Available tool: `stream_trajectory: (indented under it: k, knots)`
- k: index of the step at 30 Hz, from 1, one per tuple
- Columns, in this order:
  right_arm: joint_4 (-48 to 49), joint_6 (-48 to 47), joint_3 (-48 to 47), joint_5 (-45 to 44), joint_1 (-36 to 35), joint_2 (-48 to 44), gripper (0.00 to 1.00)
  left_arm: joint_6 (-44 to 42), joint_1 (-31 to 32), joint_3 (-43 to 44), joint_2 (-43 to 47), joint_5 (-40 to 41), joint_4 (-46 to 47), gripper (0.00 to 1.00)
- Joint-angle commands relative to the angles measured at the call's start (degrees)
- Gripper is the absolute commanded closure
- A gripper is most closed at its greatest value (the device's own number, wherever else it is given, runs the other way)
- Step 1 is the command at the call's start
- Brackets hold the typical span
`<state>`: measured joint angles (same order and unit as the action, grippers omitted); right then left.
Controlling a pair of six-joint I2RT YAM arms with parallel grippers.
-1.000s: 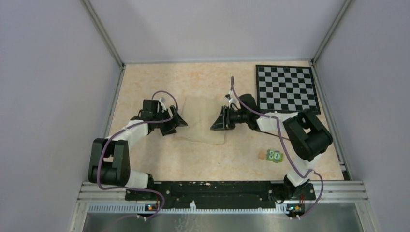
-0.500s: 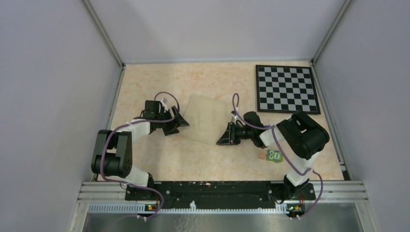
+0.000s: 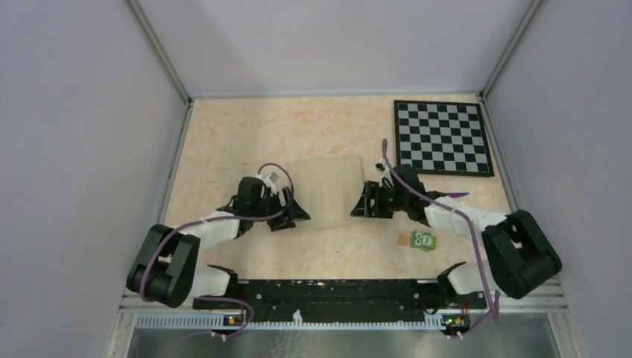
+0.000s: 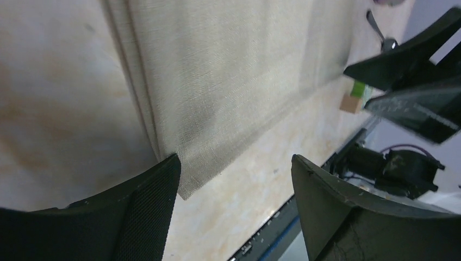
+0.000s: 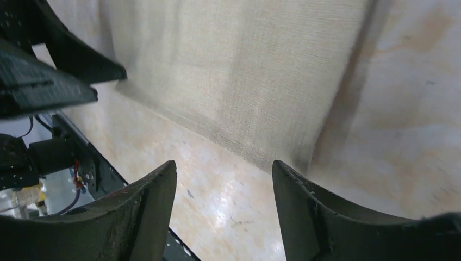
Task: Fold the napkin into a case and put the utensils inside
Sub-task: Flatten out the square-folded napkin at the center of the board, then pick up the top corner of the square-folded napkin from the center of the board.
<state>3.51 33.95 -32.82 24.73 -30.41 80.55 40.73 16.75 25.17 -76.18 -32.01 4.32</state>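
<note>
The napkin lies flat in the middle of the table as a beige layered rectangle, with stacked edges showing in the left wrist view. My left gripper sits low at its near left corner, open, and one fingertip is right at that corner. My right gripper hovers at the near right corner, open, with bare tabletop between its fingers. The napkin lies just beyond them. A thin dark utensil lies past the napkin. A purple-tinted piece peeks out by the right arm.
A black-and-white chessboard lies at the back right. A small green block with a tan piece beside it sits near the right arm. Aluminium rails and grey walls bound the table. The black base rail runs along the near edge.
Both grippers have moved toward the near edge, to the napkin's near corners. The right arm swung out to the right. The napkin has shifted slightly right and lies squarer.
</note>
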Motion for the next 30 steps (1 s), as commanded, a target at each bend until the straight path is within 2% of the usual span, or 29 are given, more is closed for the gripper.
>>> stream_trajectory:
  k: [1,4,6,9,12,17,21,26,30]
  knots:
    - [-18.3,-5.7,-2.1,-4.4,6.3,-7.6,0.35,7.1,7.7,-5.9,0.3,2.7,-4.8,0.18]
    - [-19.3,-6.0,-1.0,-1.4,11.5,-9.3,0.38,8.7,11.5,-5.6,3.0,2.8,-5.2,0.18]
    - [-19.4,-6.9,-1.5,-0.4,12.2,-8.1,0.4,7.8,11.7,-4.3,5.1,3.8,-8.4,0.17]
    - [-18.2,-7.4,-2.5,2.0,12.3,-4.9,0.55,5.1,11.7,-0.5,7.5,8.2,-15.7,0.16]
    - [-17.1,-7.3,-2.5,1.3,12.3,-3.6,0.61,4.0,11.6,1.0,8.4,10.4,-18.5,0.17]
    - [-15.6,-8.3,-2.6,3.0,12.3,-0.9,0.62,5.5,11.6,0.3,8.8,8.9,-17.5,0.19]
    - [-14.2,-7.8,-2.4,5.4,11.9,-0.2,0.68,6.7,11.6,0.4,11.8,8.9,-18.1,0.17]
    - [-13.2,-7.2,-2.0,5.9,9.0,-1.9,0.6,6.9,11.6,2.0,16.8,11.5,-21.6,0.13]
    - [-12.0,-6.2,-2.0,5.8,6.9,-0.3,0.64,7.4,11.6,1.3,18.3,14.3,-23.1,0.17]
